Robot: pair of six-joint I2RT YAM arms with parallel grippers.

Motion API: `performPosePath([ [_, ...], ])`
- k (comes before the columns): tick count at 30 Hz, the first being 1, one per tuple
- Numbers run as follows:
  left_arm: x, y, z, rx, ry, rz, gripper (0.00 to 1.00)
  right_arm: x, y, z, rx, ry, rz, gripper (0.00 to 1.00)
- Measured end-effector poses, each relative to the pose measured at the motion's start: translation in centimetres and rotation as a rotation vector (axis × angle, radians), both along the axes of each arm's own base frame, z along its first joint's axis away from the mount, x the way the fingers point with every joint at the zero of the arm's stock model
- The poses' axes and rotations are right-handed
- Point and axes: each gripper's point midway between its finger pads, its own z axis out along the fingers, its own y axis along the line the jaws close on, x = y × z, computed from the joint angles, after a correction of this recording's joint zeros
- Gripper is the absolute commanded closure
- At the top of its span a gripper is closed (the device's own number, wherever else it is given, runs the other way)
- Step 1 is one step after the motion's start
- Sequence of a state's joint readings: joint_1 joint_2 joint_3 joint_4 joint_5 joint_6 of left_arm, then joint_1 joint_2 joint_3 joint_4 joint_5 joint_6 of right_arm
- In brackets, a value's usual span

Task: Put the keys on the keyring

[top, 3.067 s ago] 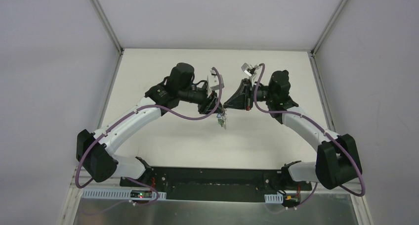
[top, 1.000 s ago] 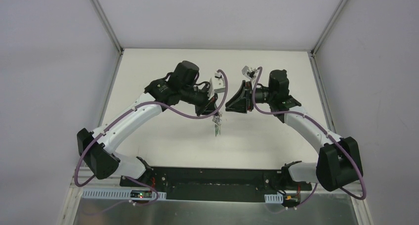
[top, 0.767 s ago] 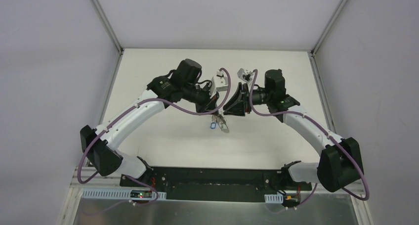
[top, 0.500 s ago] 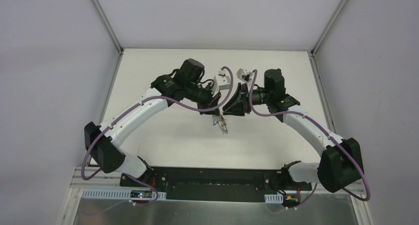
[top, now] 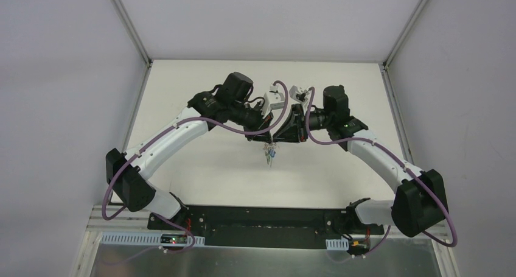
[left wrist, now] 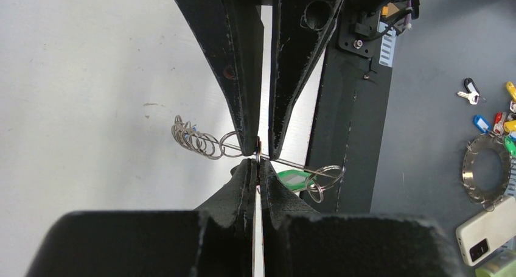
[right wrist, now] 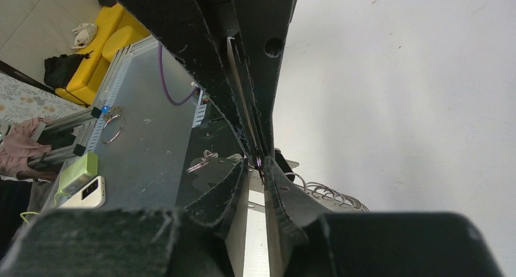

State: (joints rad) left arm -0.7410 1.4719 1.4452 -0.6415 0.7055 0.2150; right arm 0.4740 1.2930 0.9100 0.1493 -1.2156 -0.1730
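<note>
Left gripper [left wrist: 257, 165] pinched shut on keyring [left wrist: 196, 142] wire. A green key [left wrist: 291, 179] and a blue key hang on it. Right gripper [left wrist: 260, 150] jaws narrowly apart, flanking the wire.

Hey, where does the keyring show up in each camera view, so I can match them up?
Top external: the keyring dangles at picture centre, just below where the two grippers meet.
Left wrist: its ring chain sticks out to the left of the meeting fingertips, mid-frame.
Right wrist: the ring chain shows to the lower right of the meeting fingertips.
Shared landmark: the spot where the left gripper and right gripper come tip to tip.
</note>
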Motion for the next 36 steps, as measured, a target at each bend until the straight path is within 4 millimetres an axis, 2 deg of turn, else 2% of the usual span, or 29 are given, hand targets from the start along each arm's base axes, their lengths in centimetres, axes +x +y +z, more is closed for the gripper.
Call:
performPosePath([
  [7,-0.1,-0.1,0.1,-0.002,0.014,0.005,1.0,0.0,0.1,0.0,-0.001,-0.002,-0.001,0.99],
  [16,-0.1,-0.2,0.0,-0.005,0.022,0.003,0.99,0.1,0.0,0.0,-0.001,0.006,-0.006,1.0],
  [20,0.4,-0.3,0.4,-0.029,0.008,0.002,0.83,0.6,-0.4,0.5,0.014,0.031,-0.023,1.0],
  [23,1.0,-0.3,0.9,-0.06,-0.007,0.007,0.76,1.4,-0.7,1.1,0.041,0.05,-0.054,1.0],
  [32,1.3,0.0,1.3,-0.113,-0.07,0.008,0.7,2.4,-0.9,3.2,0.109,0.09,-0.104,1.0],
  [36,1.8,0.0,1.2,-0.12,-0.115,0.006,0.7,2.4,-1.0,3.4,0.119,0.098,-0.105,1.0],
])
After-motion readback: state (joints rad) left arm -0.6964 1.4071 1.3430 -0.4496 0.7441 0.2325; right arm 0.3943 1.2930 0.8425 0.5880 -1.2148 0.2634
